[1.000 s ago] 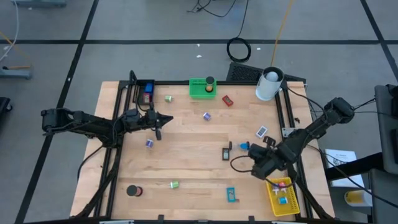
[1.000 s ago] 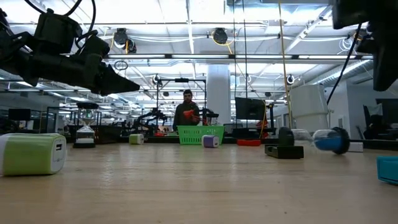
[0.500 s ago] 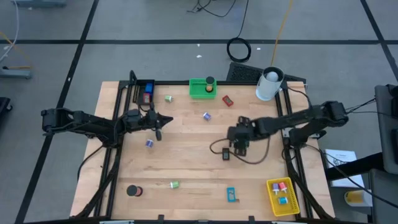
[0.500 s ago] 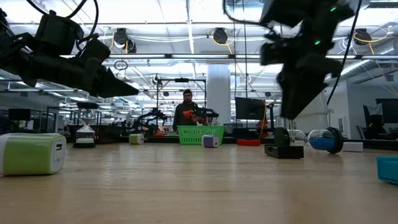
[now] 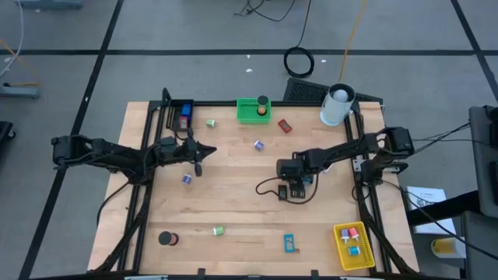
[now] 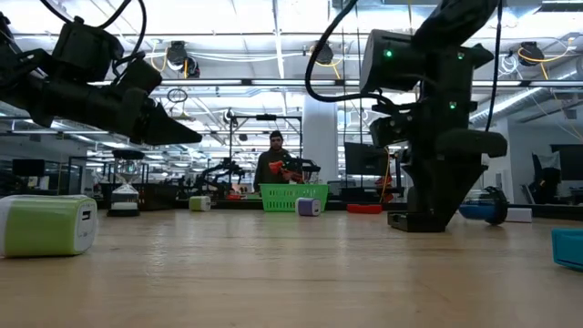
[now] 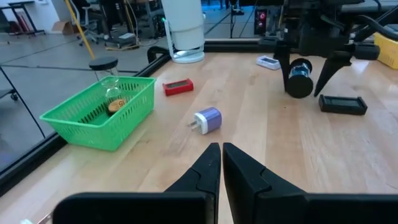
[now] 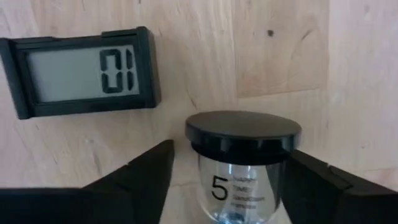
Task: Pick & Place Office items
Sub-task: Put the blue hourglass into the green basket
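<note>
A small sand timer with black end caps, clear glass and blue sand lies on its side near the table's middle. It also shows in the left wrist view and the high view. My right gripper points down over it, open, one finger on each side of a cap; I cannot tell if they touch. A black digital clock showing "01" lies flat just beside it. My left gripper is shut and empty, hovering over the table's left half.
A green basket, a red block and a purple adapter are at the far side. The white cylinder is at the far right and the yellow bin at the near right. A black-capped sand timer, a green-and-white charger plug and a blue digital clock are near the near edge.
My right gripper has gone from beside the yellow bin toward the table's far left, to the middle. It has then come down until its fingers stand on either side of the sand timer. The timer and the clock have stayed where they were.
</note>
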Robot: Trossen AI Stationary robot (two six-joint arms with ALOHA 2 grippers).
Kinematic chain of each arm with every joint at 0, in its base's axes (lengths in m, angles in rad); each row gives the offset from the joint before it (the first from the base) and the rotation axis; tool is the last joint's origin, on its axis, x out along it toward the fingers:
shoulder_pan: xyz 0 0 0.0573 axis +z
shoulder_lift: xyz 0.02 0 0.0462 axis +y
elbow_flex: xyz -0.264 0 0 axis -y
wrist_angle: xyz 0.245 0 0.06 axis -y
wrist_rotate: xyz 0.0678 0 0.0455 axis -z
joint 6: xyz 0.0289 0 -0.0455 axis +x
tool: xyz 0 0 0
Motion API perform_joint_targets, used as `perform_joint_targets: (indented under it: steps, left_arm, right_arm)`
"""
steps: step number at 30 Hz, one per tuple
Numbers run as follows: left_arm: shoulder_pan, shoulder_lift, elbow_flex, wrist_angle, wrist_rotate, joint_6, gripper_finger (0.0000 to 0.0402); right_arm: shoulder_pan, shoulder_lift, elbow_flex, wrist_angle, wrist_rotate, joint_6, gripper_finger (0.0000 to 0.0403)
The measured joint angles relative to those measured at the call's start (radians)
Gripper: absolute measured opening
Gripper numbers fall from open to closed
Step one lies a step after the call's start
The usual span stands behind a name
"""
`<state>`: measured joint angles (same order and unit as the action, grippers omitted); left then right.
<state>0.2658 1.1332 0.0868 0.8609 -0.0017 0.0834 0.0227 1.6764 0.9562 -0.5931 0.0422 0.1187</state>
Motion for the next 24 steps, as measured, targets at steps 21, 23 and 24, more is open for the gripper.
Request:
perform_joint_targets:
  steps: [21, 23, 24]
  left_arm:
    - [-0.001, 0.000, 0.003, -0.003, 0.000, -0.010, 0.0026]
    - [-0.001, 0.000, 0.003, 0.016, 0.001, -0.011, 0.0026]
    - [-0.001, 0.000, 0.003, 0.019, 0.001, -0.010, 0.0026]
  right_arm:
    - [-0.011, -0.159, -0.441, 1.474, 0.195, -0.060, 0.0160]
    - [-0.035, -0.063, -0.492, 1.743, 0.180, -0.063, 0.0160]
    - [-0.044, -0.010, -0.492, 1.851, 0.164, -0.065, 0.0160]
